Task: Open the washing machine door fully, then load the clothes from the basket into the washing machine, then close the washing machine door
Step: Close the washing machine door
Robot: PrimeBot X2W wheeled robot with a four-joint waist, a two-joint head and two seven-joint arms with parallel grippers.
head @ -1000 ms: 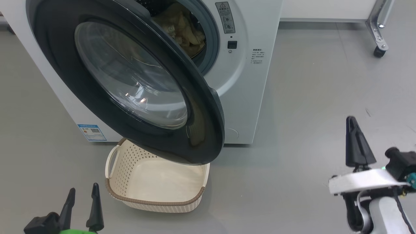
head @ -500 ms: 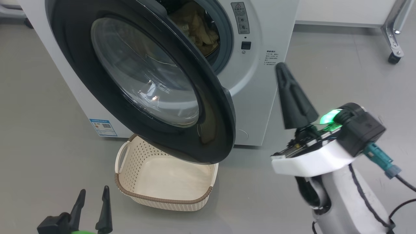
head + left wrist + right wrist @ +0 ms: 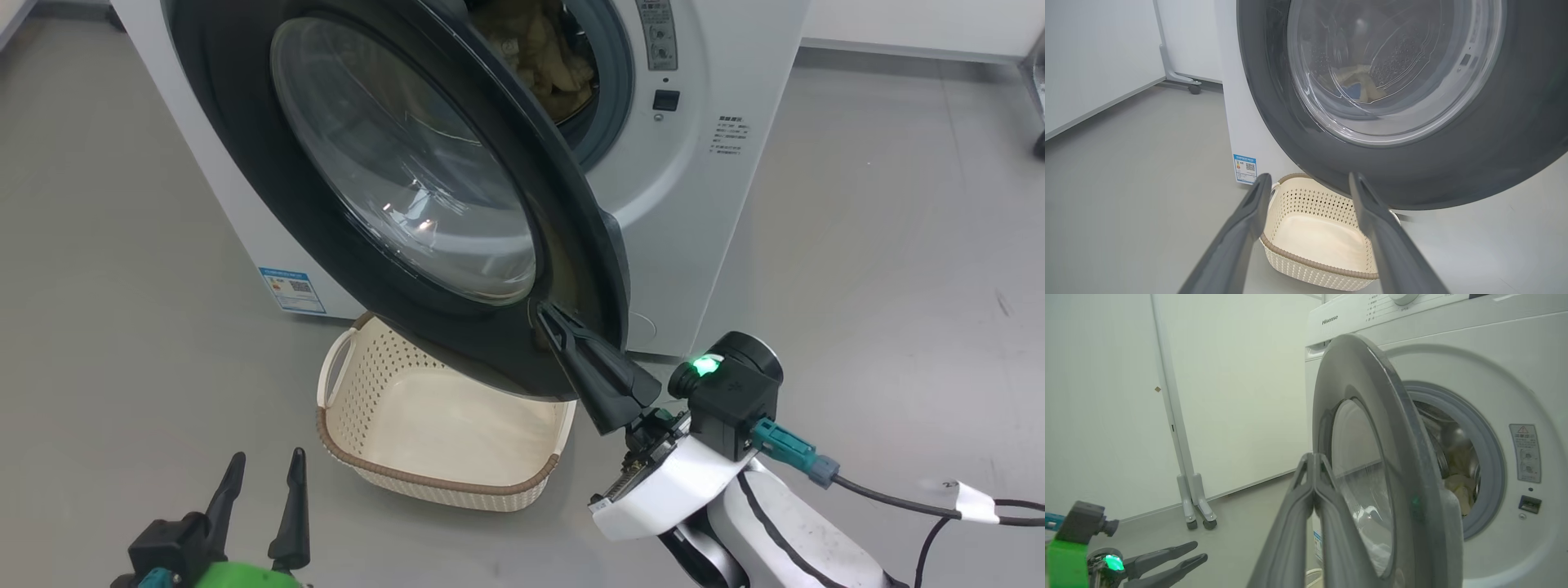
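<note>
- I am reading the loading step as done: the clothes [image 3: 539, 49] are lying inside the drum of the washing machine [image 3: 694, 204], showing cream-yellow through the porthole above the door's edge
- The basket [image 3: 384, 371] is sitting on the floor [image 3: 857, 245] just in front of the machine, partly under the door, and the part I am seeing is holding no garment
- The washing machine door [image 3: 408, 180] is hanging open, swung out roughly halfway from the front, so I am judging that closing it is what is left
- My right gripper [image 3: 545, 314] is pressed shut with nothing between its fingers, and its tip is lying at the lower outer rim of the door; I am not managing to tell whether it is truly touching
- In the right wrist view the shut fingers are pointing at the door's outer face, the side a closing push would come from
- My left gripper [image 3: 268, 459] is hanging low, jaws spread wide and holding nothing, well apart from the door and near the basket
</note>
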